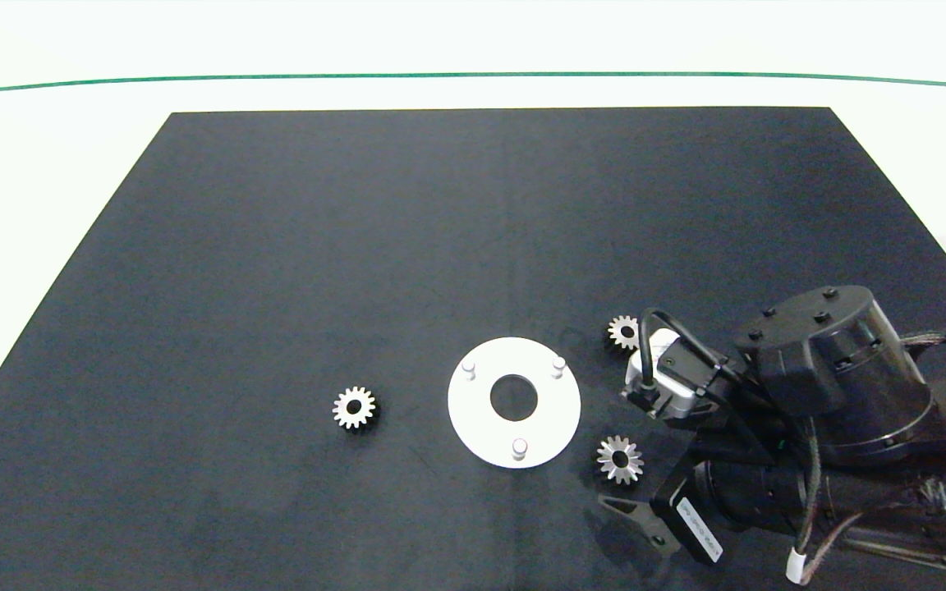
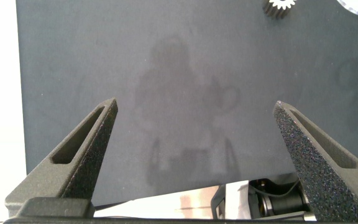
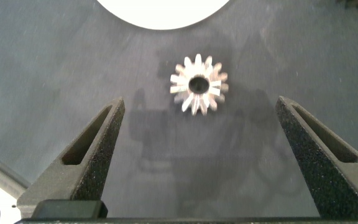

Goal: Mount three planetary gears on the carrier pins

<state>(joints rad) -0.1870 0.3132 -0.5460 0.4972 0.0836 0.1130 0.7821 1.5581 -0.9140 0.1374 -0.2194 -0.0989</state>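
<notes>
Right wrist view shows my right pincer (image 3: 197, 155) spread wide above one gear (image 3: 199, 84) lying flat on the black mat (image 1: 292, 246), just beside the white disc (image 1: 485, 431). I judge this the first pick: all three pins (image 1: 519, 447) stand bare. Next I should drop straight down, straddle the teeth and close squarely. Another gear (image 1: 624, 332) lies by the disc's far side near my arm; a third (image 1: 354, 407) sits apart on the other side. My left pincer (image 2: 194, 155) hangs open over bare mat. There are no containers here.
</notes>
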